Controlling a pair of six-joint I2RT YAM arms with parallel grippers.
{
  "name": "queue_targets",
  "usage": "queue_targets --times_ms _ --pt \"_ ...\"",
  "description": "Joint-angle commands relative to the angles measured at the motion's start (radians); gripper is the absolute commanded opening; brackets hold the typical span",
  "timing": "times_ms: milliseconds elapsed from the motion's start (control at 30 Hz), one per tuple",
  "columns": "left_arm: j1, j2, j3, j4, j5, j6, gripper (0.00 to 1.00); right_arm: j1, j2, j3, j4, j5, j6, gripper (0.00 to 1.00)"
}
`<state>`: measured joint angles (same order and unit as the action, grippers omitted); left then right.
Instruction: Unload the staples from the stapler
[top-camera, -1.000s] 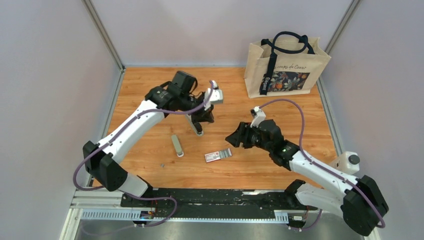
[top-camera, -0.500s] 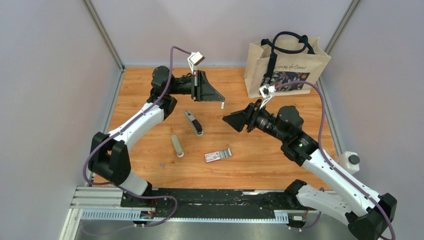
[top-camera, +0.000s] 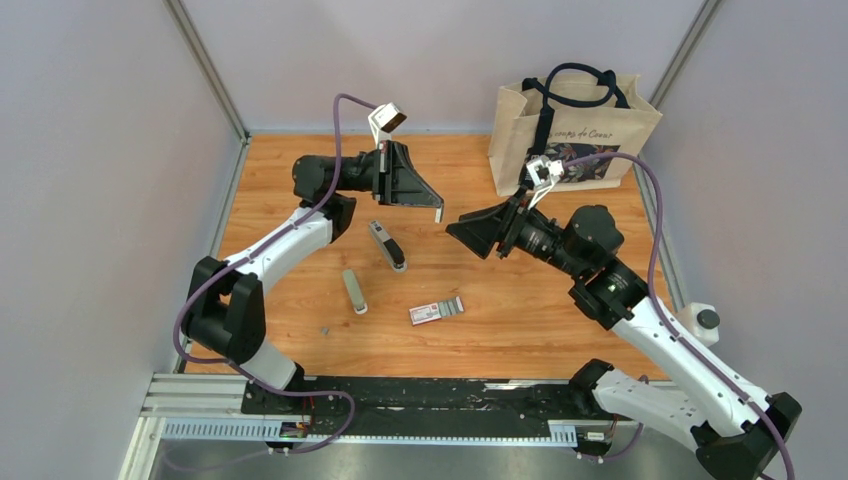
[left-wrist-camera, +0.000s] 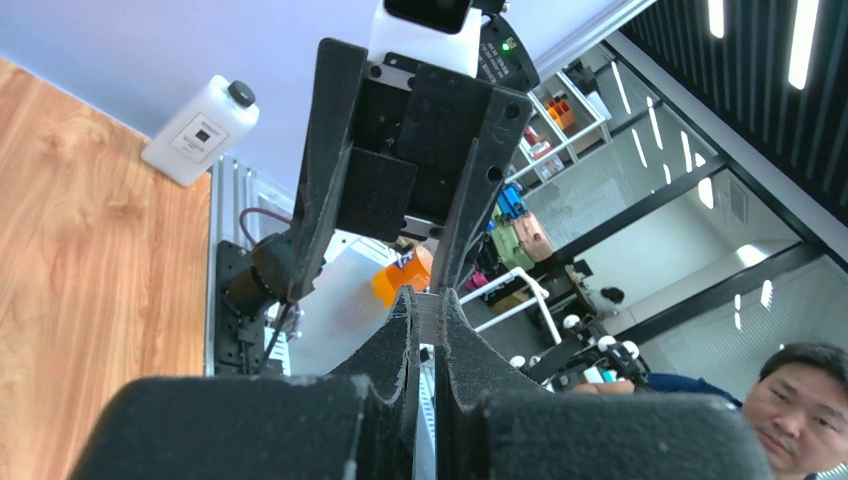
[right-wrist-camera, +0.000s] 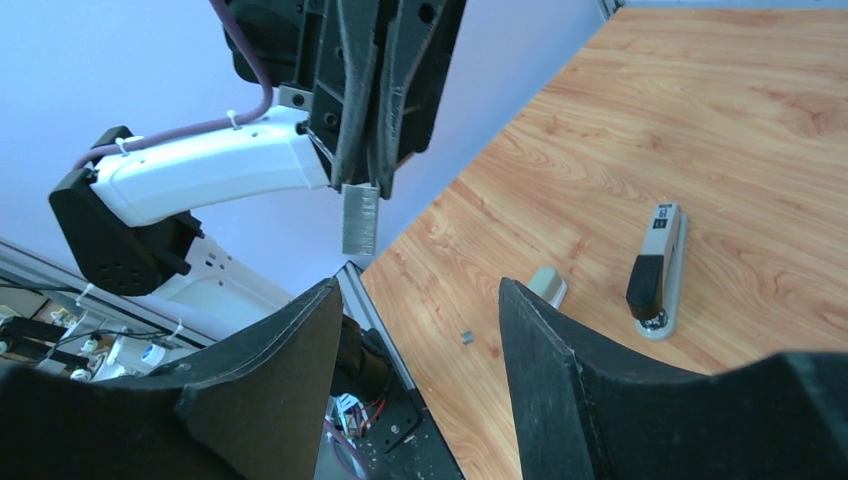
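Note:
The small dark stapler (top-camera: 387, 245) with silver parts lies on the wooden table, and it also shows in the right wrist view (right-wrist-camera: 655, 270). My left gripper (top-camera: 438, 207) is raised above the table, shut on a short silver strip of staples (right-wrist-camera: 360, 218). The strip shows between its pads in the left wrist view (left-wrist-camera: 437, 305). My right gripper (top-camera: 465, 235) is open and empty in the air, facing the left gripper a short way to its right. The strip hangs just beyond its open fingertips (right-wrist-camera: 325, 300).
A grey-beige oblong piece (top-camera: 353, 291) lies left of the stapler. A red-and-white flat box (top-camera: 437, 311) lies nearer the front, and a tiny staple bit (top-camera: 324, 328) lies at front left. A printed tote bag (top-camera: 570, 130) stands at back right. A white bottle (top-camera: 700, 322) stands off the table's right edge.
My left gripper rose from the stapler with the staple strip and swung up level. My right arm lifted and turned its open gripper toward it, and has edged closer.

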<state>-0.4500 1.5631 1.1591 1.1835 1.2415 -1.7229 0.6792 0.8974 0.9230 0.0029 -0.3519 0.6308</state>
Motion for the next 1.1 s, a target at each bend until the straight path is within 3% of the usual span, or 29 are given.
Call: queue_targets --times_ms 0,500,1067 --pt "0.000 -0.031 -0.003 0.080 0.001 -0.026 0.00 -0.003 0.001 0.050 0.087 -0.033 0.023 0.62" --pt "0.000 -0.032 -0.010 0.068 -0.001 -0.012 0.00 -0.001 0.092 0.097 0.164 -0.064 0.055 0.57" --pt "0.000 -0.057 -0.033 -0.074 -0.004 0.128 0.01 0.000 0.121 0.089 0.183 -0.048 0.090 0.34"
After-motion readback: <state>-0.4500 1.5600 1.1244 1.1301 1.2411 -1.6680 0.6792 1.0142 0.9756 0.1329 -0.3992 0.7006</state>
